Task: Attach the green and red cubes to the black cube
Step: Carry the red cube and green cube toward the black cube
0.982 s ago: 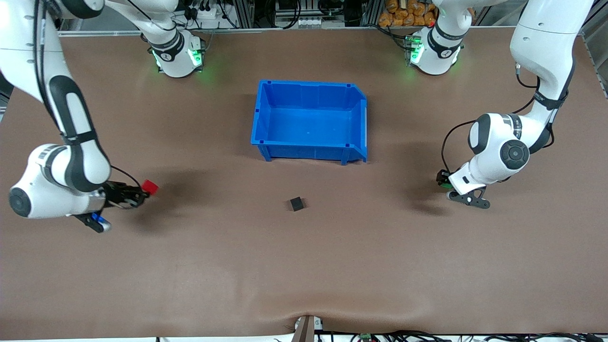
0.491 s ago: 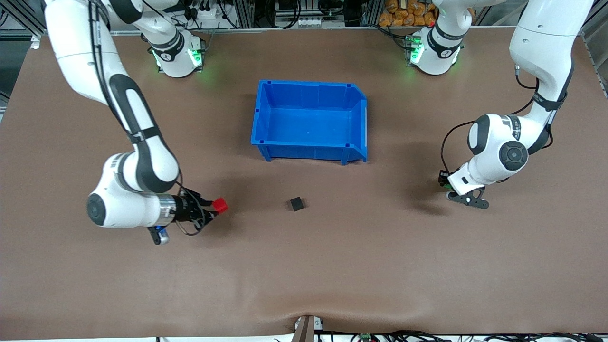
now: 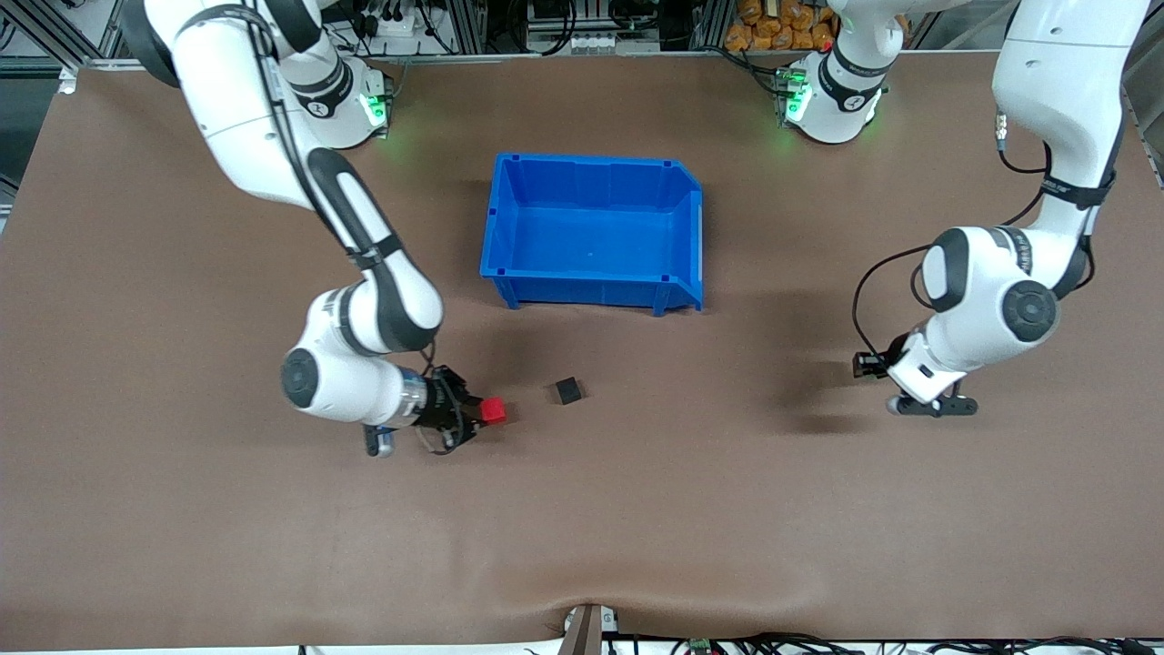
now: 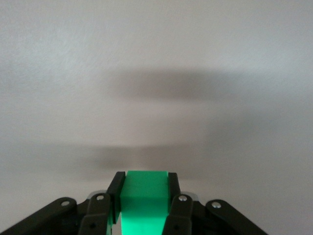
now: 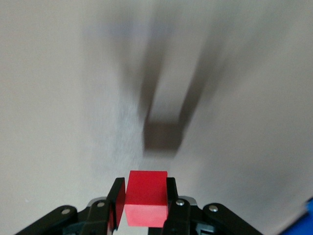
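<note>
The black cube (image 3: 568, 390) sits on the brown table, nearer the front camera than the blue bin. My right gripper (image 3: 485, 413) is shut on the red cube (image 3: 494, 411) and holds it low, close beside the black cube on the side toward the right arm's end. In the right wrist view the red cube (image 5: 146, 198) sits between the fingers, with only a blurred shadow ahead. My left gripper (image 3: 868, 365) hangs low over bare table toward the left arm's end. It is shut on the green cube (image 4: 144, 200), which is hidden in the front view.
An empty blue bin (image 3: 596, 287) stands mid-table, farther from the front camera than the black cube; its corner shows in the right wrist view (image 5: 308, 215). Both arm bases stand along the table's edge farthest from the camera.
My right arm has swept the red cube from the right arm's end of the table to just beside the black cube. My left gripper has shifted slightly toward the front camera.
</note>
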Action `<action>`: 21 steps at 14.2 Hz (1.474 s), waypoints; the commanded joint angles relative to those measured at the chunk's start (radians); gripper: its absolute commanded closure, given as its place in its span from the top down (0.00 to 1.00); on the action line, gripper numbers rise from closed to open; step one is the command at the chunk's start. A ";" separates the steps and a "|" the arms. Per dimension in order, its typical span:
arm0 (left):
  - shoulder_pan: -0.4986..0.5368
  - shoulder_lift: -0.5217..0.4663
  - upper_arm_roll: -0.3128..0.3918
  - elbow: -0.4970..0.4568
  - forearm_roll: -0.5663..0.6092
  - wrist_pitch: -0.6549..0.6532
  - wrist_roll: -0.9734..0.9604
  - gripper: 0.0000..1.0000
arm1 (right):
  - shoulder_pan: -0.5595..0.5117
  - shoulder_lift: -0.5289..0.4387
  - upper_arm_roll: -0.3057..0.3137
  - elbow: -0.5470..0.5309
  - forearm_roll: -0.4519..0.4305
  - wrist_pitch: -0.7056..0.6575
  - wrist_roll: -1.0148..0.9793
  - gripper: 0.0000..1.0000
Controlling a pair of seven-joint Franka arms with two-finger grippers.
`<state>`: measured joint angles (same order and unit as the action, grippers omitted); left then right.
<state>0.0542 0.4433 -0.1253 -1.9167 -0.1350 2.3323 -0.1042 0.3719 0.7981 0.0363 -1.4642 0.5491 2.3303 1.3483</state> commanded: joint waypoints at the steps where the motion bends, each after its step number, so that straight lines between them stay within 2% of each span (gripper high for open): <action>1: -0.062 0.026 0.001 0.105 -0.138 -0.056 -0.246 0.00 | 0.057 0.076 -0.010 0.116 0.021 0.018 0.076 0.00; 5: -0.232 0.103 0.001 0.231 -0.140 -0.056 -0.844 0.00 | 0.102 0.098 -0.012 0.125 0.006 0.018 0.087 0.00; 9: -0.358 0.201 0.003 0.343 -0.130 -0.042 -1.275 0.00 | 0.116 0.107 -0.016 0.110 -0.014 0.015 0.084 0.00; 12: -0.398 0.253 0.003 0.389 -0.136 -0.022 -1.429 0.00 | 0.122 0.116 -0.015 0.111 -0.008 0.020 0.087 0.00; 15: -0.454 0.291 0.003 0.387 -0.138 0.070 -1.551 0.00 | 0.108 0.127 -0.015 0.122 0.012 0.055 0.116 0.00; 18: -0.470 0.313 0.001 0.389 -0.150 0.100 -1.653 0.00 | 0.104 0.144 -0.015 0.122 0.012 0.103 0.185 0.01; 19: -0.487 0.319 0.001 0.389 -0.158 0.126 -1.690 0.00 | 0.099 0.142 -0.015 0.122 0.012 0.101 0.210 0.27; 20: -0.493 0.328 0.001 0.392 -0.170 0.140 -1.721 0.00 | 0.101 0.139 -0.015 0.122 0.012 0.101 0.234 0.36; 21: -0.493 0.339 0.001 0.392 -0.176 0.162 -1.733 0.00 | 0.107 0.138 -0.013 0.130 0.012 0.103 0.257 0.36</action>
<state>-0.4236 0.7562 -0.1331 -1.5514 -0.2798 2.4628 -1.7951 0.4767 0.9035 0.0246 -1.3715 0.5506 2.4196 1.5598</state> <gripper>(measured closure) 0.608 0.621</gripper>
